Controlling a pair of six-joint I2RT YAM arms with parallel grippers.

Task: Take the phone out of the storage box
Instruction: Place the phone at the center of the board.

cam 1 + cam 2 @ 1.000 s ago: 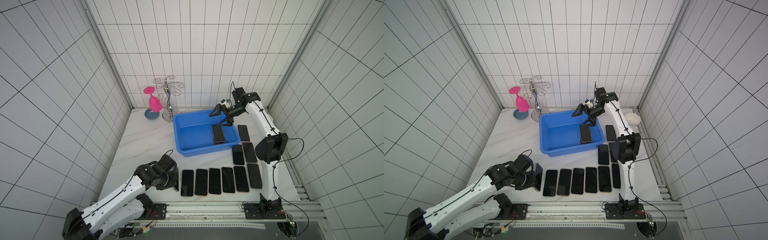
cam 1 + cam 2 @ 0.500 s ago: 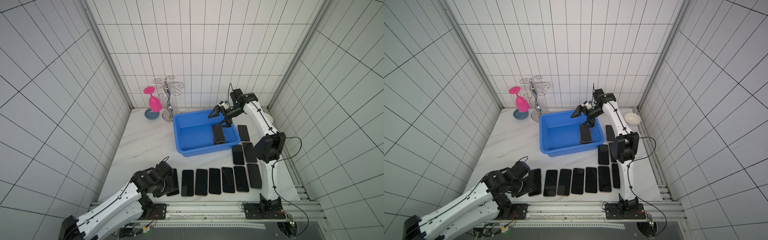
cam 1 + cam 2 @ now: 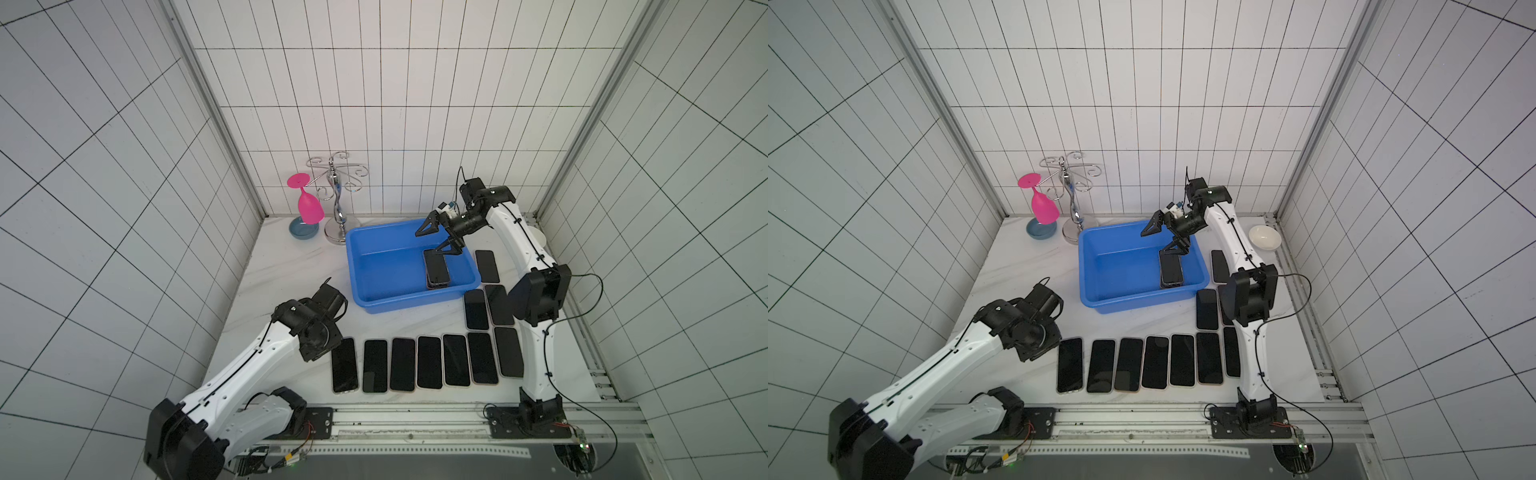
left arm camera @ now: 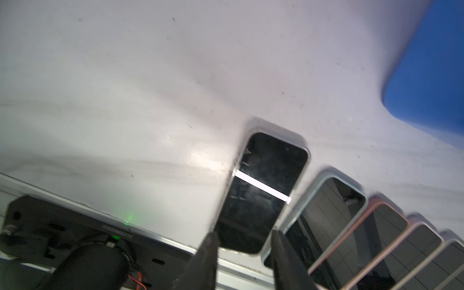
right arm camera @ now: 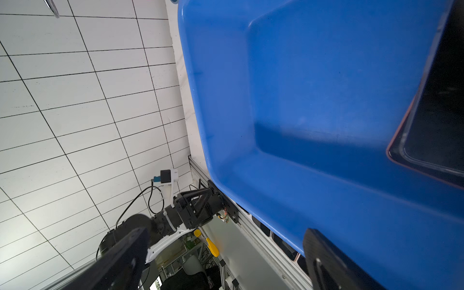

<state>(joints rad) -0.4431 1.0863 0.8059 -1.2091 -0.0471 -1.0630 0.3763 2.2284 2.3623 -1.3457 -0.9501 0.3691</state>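
Phone (image 3: 436, 266) over mostly hidden second phone (image 3: 437, 285)

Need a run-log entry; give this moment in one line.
right jaws: open over phone in storage box | left jaws: narrowly apart, empty

The box (image 3: 351, 266) is bright blue; the phone (image 3: 437, 268) in it is black, red-edged. The row of phones (image 3: 429, 362) shows black screens, some rims pink or pale. The table (image 3: 291, 266) is white marble with faint grey veins. Glass (image 3: 309, 208) pink, dish (image 3: 300, 231) grey-blue, rack (image 3: 337, 199) silver, bowl (image 3: 1264, 237) white; walls (image 3: 374, 83) white tile with dark lines.
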